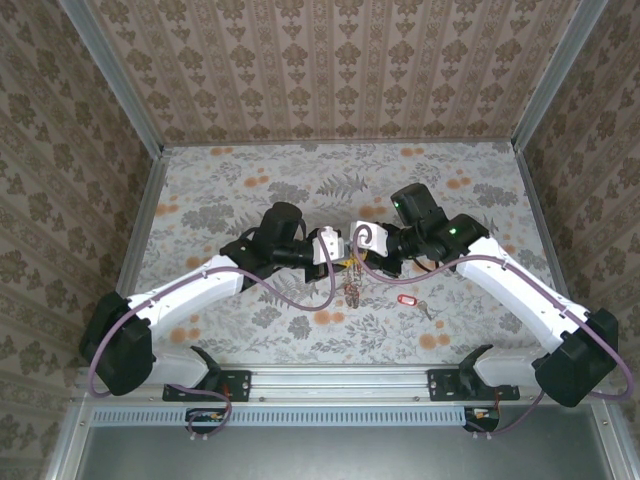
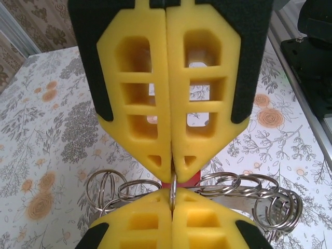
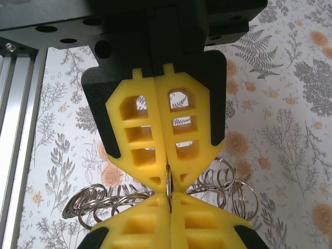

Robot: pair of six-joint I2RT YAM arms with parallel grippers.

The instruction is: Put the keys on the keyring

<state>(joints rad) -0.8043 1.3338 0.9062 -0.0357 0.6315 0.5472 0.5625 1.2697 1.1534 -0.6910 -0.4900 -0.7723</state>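
My left gripper (image 1: 333,252) and right gripper (image 1: 352,250) meet tip to tip above the middle of the table. Both are shut on the same thin metal ring (image 2: 175,188) of the keyring, which stands edge-on between the yellow fingers. In the left wrist view my left gripper (image 2: 172,203) rises from the bottom and the right gripper (image 2: 171,168) comes from above. The keyring's small silvery loops (image 2: 244,188) (image 1: 352,286) fan out on both sides and hang below the grippers. A red patch (image 2: 190,180) shows behind the tips. One red-tagged key (image 1: 407,300) lies on the table to the right.
The floral tablecloth (image 1: 250,190) covers the table, with patterned walls on three sides. A metal rail (image 1: 340,380) runs along the near edge by the arm bases. In the right wrist view the loops (image 3: 98,205) spread left and right of my right gripper (image 3: 169,201).
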